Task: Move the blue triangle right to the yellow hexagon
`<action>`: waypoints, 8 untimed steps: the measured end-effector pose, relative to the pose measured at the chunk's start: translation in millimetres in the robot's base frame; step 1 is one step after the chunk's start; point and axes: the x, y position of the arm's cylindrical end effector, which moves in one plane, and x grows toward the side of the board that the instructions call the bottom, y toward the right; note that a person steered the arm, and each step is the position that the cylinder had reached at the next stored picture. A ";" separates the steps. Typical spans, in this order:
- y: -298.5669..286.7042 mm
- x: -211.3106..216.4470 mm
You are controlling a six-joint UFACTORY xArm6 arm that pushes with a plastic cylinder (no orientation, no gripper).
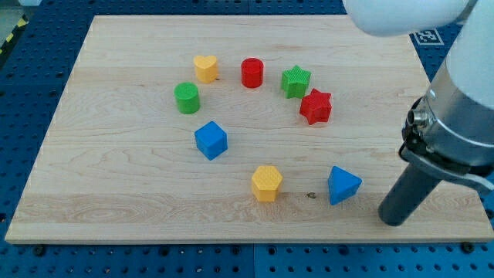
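The blue triangle lies on the wooden board near the view's bottom right. The yellow hexagon sits to its left, with a gap of about one block's width between them. My tip is down at the board to the right of and slightly below the blue triangle, a short way off it and not touching.
A blue cube lies left of centre. Above it stand a green cylinder, a yellow heart, a red cylinder, a green star and a red star. The board's right edge passes behind the arm.
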 end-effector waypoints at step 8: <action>-54.8 -26.4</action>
